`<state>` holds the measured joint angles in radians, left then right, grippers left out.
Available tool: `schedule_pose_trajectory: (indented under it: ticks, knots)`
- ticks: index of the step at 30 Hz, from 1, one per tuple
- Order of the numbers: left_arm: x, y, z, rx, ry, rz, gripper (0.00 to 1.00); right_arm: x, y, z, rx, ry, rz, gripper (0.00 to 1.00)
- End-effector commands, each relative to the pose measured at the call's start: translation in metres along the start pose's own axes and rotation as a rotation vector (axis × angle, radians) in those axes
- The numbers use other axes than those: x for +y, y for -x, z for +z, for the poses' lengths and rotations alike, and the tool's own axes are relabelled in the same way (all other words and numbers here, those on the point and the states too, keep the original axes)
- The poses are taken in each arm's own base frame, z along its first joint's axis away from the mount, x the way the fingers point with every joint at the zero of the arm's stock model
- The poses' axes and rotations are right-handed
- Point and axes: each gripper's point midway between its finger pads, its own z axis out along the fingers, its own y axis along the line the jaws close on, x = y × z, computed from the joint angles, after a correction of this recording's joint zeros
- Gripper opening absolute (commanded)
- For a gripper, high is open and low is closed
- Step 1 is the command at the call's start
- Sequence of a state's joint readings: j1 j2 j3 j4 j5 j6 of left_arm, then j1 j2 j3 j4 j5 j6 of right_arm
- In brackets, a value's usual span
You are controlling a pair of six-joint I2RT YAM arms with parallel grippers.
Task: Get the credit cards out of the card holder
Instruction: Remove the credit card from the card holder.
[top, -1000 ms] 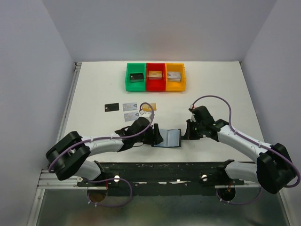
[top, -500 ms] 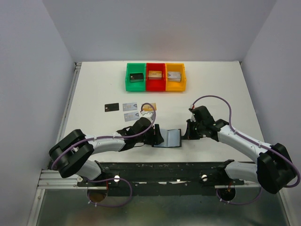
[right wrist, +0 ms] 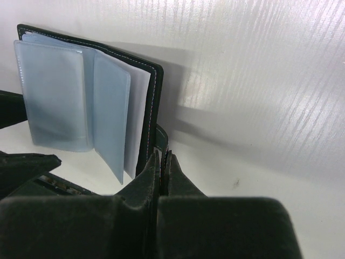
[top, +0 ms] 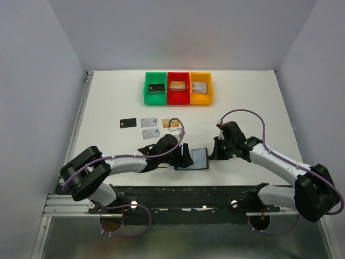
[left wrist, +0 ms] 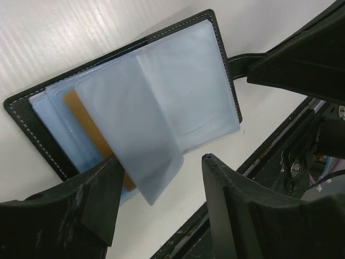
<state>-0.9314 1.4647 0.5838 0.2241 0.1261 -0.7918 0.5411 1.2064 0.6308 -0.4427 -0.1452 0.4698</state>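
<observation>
The card holder (top: 198, 158) lies open on the table, black outside with clear blue-grey sleeves (left wrist: 178, 91). A tan credit card (left wrist: 90, 128) sits in one sleeve on its left half. My left gripper (left wrist: 161, 162) is open low over that half; a loose sleeve page hangs between its fingers and it grips nothing. In the top view the left gripper (top: 186, 156) covers the holder's left edge. My right gripper (right wrist: 161, 155) is shut on the black strap at the holder's (right wrist: 54, 91) right edge. Several credit cards lie on the table behind the left arm: black (top: 128, 123), silver (top: 148, 123), gold (top: 171, 123).
Green (top: 156, 97), red (top: 178, 98) and yellow (top: 200, 98) bins stand in a row at the back, each with credit cards inside. The black rail (top: 183, 194) carrying the arm bases runs along the near edge, just below the holder.
My left gripper has slid right onto the holder's left half, uncovering the gold card on the table. The right arm has not moved.
</observation>
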Motion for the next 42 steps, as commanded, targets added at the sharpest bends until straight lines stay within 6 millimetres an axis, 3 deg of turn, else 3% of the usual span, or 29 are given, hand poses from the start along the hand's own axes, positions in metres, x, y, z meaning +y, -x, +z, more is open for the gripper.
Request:
schedule_pose_trajectory:
  ticks: [1, 11, 17, 20, 24, 27, 34, 37, 42]
  knots:
    - [-0.021, 0.005, 0.003, 0.004, -0.063, 0.04, 0.68, -0.002, -0.002, 0.002, 0.006, -0.001, -0.001, 0.0]
    - [-0.025, 0.007, 0.003, 0.003, -0.069, 0.049, 0.68, -0.003, -0.003, 0.001, 0.007, -0.005, 0.0, 0.0]
    - [-0.044, 0.011, 0.007, 0.011, -0.129, 0.086, 0.67, -0.004, -0.003, 0.001, 0.007, -0.009, 0.005, 0.01]
    - [-0.056, 0.008, 0.012, 0.029, -0.163, 0.104, 0.67, -0.006, -0.004, 0.0, 0.006, -0.02, 0.01, 0.08]
    - [-0.066, 0.006, 0.02, 0.046, -0.195, 0.114, 0.67, -0.011, -0.005, -0.006, 0.006, -0.054, 0.021, 0.31]
    - [-0.069, 0.007, 0.025, 0.051, -0.204, 0.111, 0.67, -0.019, -0.003, -0.016, -0.01, -0.108, 0.03, 0.43]
    - [-0.077, 0.013, 0.035, 0.05, -0.219, 0.111, 0.67, -0.029, 0.009, -0.053, -0.135, -0.181, 0.072, 0.5]
    - [-0.08, 0.021, 0.031, 0.013, -0.224, 0.102, 0.67, -0.008, 0.02, -0.068, -0.228, -0.052, 0.049, 0.44]
    - [-0.066, 0.039, 0.004, -0.089, -0.198, 0.056, 0.67, 0.045, 0.017, -0.068, -0.189, 0.244, -0.015, 0.4]
